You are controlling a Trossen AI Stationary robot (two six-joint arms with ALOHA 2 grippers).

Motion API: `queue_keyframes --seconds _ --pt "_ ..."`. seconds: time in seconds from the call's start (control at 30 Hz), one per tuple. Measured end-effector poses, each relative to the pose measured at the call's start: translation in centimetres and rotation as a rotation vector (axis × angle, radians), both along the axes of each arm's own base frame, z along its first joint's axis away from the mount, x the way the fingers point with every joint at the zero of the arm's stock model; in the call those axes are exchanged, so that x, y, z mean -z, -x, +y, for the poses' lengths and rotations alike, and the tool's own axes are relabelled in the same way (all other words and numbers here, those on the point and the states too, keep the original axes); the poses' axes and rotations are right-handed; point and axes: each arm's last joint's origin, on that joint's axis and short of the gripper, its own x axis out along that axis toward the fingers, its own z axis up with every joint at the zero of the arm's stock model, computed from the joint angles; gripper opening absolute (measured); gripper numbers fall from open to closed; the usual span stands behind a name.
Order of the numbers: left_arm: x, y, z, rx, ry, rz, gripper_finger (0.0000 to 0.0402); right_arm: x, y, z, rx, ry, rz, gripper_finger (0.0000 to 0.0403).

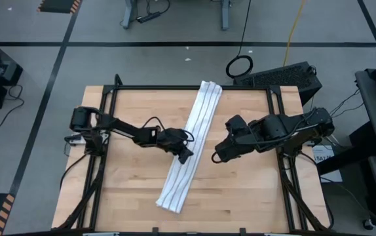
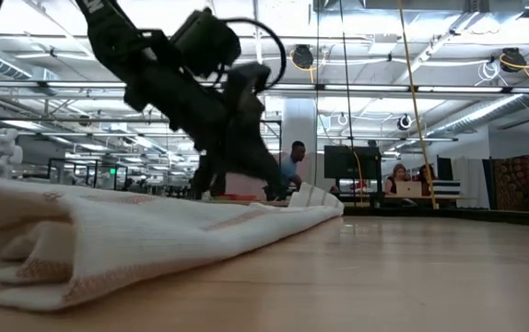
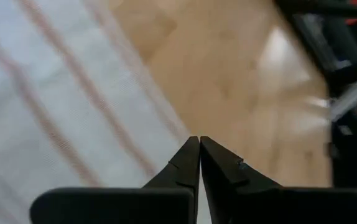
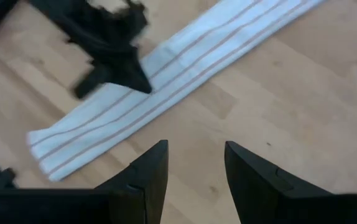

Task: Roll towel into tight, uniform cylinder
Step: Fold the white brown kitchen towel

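2 grippers: both mine, the left low over the towel, the right well above the table to the towel's right.
Towel near end: closest to the low camera, folded in soft stacked layers that lie on the wood, not rolled.
Towel shape: 1 long narrow folded strip, white with thin dark pinstripes along its length, laid diagonally from the near middle of the table up to the far edge.
Left gripper: over the middle of the towel's width, about halfway along the strip, tip down at the cloth; my fingers are pressed together into 1 point. Whether a fold of cloth is pinched between them, I cannot tell.
Left wrist view: striped cloth fills 1 side, bare wood the other, and my closed tips appear right at the towel's border.
Right gripper: over bare wood just beside the towel's right edge, clear of the cloth; my 2 fingers stand apart with wood visible between them and hold nothing.
Right wrist view: the strip runs slantwise beyond my fingers, with the left gripper sitting on its middle.
Towel far end: reaches the table's far edge at the black frame.
Room beyond: in the low view, people sit at desks far behind the table.
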Motion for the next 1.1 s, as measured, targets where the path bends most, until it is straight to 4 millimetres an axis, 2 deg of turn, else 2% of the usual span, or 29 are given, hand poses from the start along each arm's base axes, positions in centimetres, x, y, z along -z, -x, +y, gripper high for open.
queue_keyframes --seconds 0.23,0.4,0.53,0.67,0.8,0.97,1.1 --pt "-4.1 2.4 -0.5 0.01 0.032 0.053 0.0018 2.6 -1.2 -2.2 -0.016 -0.052 0.113 0.0111" --pt "-5.4 4.5 -1.3 -0.021 0.097 0.177 0.0018 2.6 -2.3 -5.8 -0.001 -0.079 0.07 0.0086" --pt "-6.1 5.5 -3.2 0.047 0.083 0.206 0.0018 2.6 -3.5 -8.8 0.002 -0.075 -0.024 0.0076" --pt "-6.1 5.9 -5.2 0.118 0.074 0.219 0.0018 4.6 -4.3 -12.7 0.034 -0.061 -0.042 0.0065" --pt "-6.1 6.2 -6.5 0.117 0.066 0.222 0.0018 6.4 -3.6 -17.7 0.162 -0.106 -0.052 0.0056" --pt "-6.0 6.1 -6.1 0.065 0.048 0.218 0.0018 7.9 -1.8 -23.0 0.32 -0.166 -0.085 0.0059" --pt "-5.5 5.8 -5.0 0.013 0.03 0.238 0.0018 11.2 -1.6 -25.6 0.312 -0.235 -0.04 0.006"
